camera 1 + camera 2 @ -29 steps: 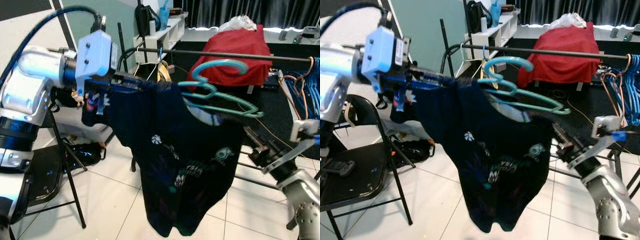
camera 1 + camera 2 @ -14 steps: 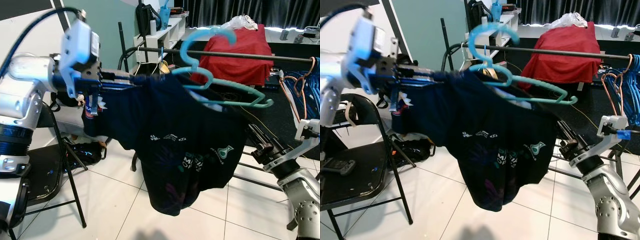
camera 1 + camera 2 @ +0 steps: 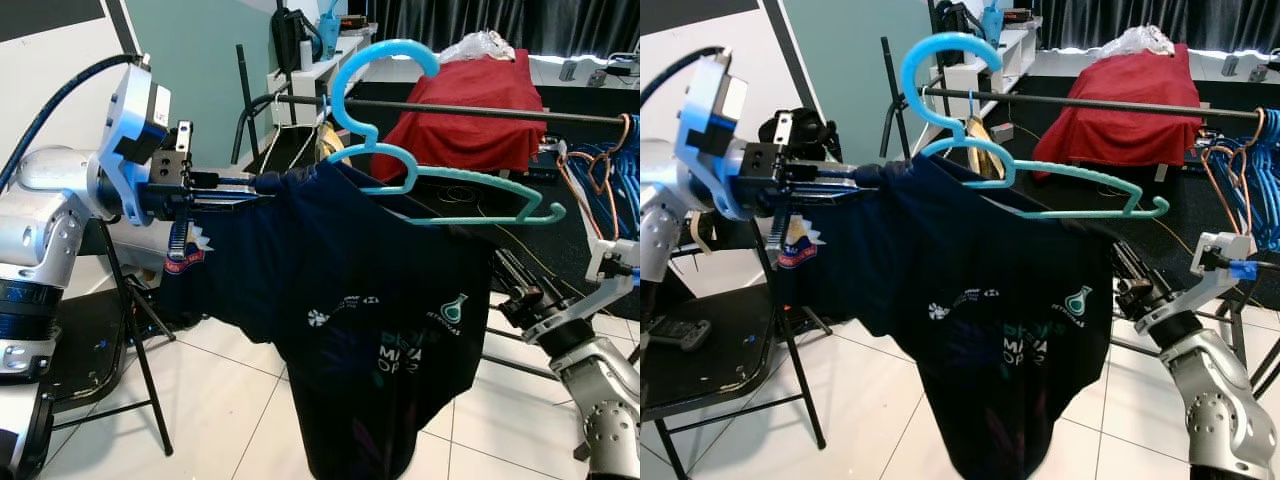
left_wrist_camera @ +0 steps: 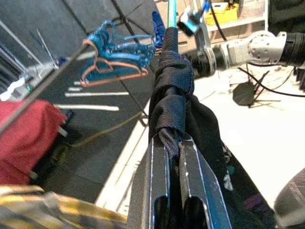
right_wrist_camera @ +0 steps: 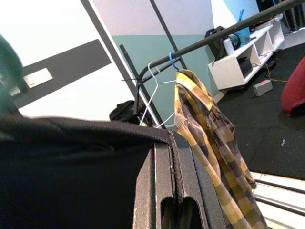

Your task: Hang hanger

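Left arm (image 3: 45,215): silver rounded shell w/ black joint rings below, thick black cable (image 3: 60,95) arching over it to the wrist. Wrist carries a pale blue-white box (image 3: 135,125) w/ small dark screw dots, then a black bracket (image 3: 170,180) w/ silver screws. Right arm (image 3: 1210,400): silver, speckled grey casing, black wrist section, small white block (image 3: 1220,250) w/ blue tab on top. Fingers (image 4: 157,191) long, black, silver-edged in wrist views.

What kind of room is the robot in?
Probably a robot lab or workspace used for hanging clothes: a clothes rail carries a yellow checked shirt and spare blue hangers, with a folding chair nearby.
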`<state>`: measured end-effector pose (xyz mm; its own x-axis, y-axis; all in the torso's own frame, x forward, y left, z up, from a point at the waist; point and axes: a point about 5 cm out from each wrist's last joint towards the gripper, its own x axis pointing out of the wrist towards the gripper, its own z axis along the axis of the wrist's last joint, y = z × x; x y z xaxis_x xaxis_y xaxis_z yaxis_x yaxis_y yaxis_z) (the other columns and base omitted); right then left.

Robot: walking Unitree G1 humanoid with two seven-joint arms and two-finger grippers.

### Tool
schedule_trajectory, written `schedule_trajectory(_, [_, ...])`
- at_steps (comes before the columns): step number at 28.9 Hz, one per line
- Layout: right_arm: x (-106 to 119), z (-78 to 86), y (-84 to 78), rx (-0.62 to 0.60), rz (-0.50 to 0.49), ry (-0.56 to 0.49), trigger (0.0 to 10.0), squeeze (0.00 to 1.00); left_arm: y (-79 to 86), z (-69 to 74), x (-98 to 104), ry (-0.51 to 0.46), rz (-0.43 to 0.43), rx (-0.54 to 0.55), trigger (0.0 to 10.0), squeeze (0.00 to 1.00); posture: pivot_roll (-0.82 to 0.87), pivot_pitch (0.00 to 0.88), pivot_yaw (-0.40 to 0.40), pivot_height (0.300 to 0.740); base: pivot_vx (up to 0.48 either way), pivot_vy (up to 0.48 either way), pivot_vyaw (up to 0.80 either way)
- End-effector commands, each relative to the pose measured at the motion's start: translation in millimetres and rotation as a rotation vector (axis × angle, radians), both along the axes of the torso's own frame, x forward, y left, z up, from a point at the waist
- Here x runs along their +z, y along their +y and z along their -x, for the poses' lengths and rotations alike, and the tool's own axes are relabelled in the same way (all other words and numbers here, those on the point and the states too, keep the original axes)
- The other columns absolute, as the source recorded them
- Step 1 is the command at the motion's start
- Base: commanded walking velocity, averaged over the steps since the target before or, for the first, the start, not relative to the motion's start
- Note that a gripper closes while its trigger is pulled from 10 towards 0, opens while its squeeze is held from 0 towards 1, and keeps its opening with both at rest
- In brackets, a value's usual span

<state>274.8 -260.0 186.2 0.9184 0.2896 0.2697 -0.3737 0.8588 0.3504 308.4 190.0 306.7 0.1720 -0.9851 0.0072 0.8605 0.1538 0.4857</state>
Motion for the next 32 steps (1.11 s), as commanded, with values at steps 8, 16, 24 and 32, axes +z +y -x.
schedule_trajectory(8, [2.7,-0.5,-7.7,-0.037,-0.027,-0.007,0.0,0.0,13.2,2.9,-8.4,0.027,0.028,0.067,10.0,0.0,-0.09,0.0,0.057,0.74,0.0,0.0,0.0])
schedule_trajectory(16, [5.6,-2.7,-11.2,-0.047,-0.028,-0.012,0.0,0.0,23.4,7.9,-15.5,0.042,0.001,0.119,10.0,0.0,-0.09,0.0,0.05,0.74,0.0,0.0,0.0])
schedule_trajectory(24, [5.1,-2.8,-10.4,-0.044,-0.026,-0.009,0.0,0.0,27.2,9.5,-2.8,0.006,0.05,0.131,10.0,0.0,-0.1,0.0,0.049,0.74,0.0,0.0,0.0])
schedule_trajectory(32, [3.7,-1.6,-10.9,-0.042,-0.026,-0.002,0.0,0.0,35.9,8.7,4.3,-0.034,0.015,0.188,10.0,0.0,-0.1,0.0,0.051,0.74,0.0,0.0,0.0])
